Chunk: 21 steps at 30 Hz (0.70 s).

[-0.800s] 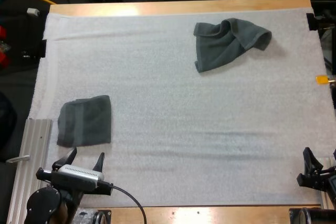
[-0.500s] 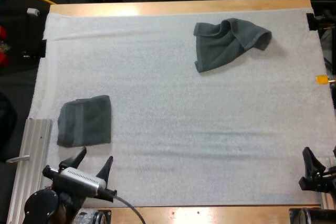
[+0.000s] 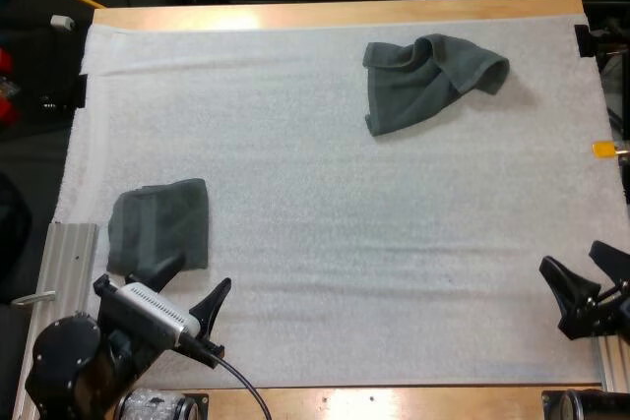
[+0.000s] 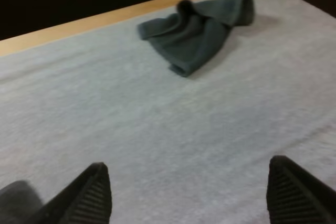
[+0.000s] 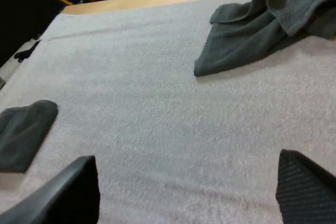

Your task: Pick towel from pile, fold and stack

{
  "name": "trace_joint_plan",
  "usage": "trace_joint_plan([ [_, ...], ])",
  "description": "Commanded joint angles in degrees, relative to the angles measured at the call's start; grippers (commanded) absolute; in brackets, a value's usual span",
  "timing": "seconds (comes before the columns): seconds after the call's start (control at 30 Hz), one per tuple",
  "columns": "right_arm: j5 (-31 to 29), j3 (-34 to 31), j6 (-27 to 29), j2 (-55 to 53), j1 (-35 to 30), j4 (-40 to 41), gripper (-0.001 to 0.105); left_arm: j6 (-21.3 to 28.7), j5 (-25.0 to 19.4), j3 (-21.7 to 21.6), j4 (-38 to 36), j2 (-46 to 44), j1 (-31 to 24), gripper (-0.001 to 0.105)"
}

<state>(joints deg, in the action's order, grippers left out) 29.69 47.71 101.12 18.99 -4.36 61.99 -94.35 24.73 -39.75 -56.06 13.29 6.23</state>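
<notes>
Your left gripper is at the near left corner of the white mat. Its two black fingers stand wide apart and hold nothing. In the high view one fingertip overlaps the near edge of the folded towel, and you cannot tell if it touches. The folded towel is a small, flat, dark grey-green square by the left edge of the mat. In the left wrist view, a bit of that towel peeks out beside one finger.

Your right gripper is at the near right corner of the mat. It is spread wide too, with nothing in it. In the right wrist view its fingers stand apart over bare mat.

The crumpled towel lies near the far edge of the mat, toward the far right corner. It is bunched up, with one fold flopped over the top, and one corner points toward the near side. It is well apart from both grippers and from the folded towel. The wooden table shows as a strip past the mat's far edge.
</notes>
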Motion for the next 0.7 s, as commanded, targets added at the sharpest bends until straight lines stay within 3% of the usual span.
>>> trace_joint_plan([
  [0.0, 1.47, 0.96, 0.22, 0.95, 0.05, -0.53, 0.068, -0.02, 0.80, -0.82, 0.89, 0.60, 0.80, 0.060],
  [0.2, 1.47, 1.78, -1.39, 7.36, 0.05, -5.58, 0.068, -0.02, 0.79, -3.60, 1.12, 4.32, 2.74, 0.060],
  [0.4, 0.19, 1.78, -7.86, 14.91, 1.24, -14.06, 0.068, -0.02, 0.79, -3.91, 1.12, 5.58, 2.74, 0.060],
  [0.67, -8.76, 1.78, -17.57, 28.88, 11.21, -24.94, 0.068, -0.02, 0.79, -3.91, 1.12, 5.57, 2.74, 0.060],
])
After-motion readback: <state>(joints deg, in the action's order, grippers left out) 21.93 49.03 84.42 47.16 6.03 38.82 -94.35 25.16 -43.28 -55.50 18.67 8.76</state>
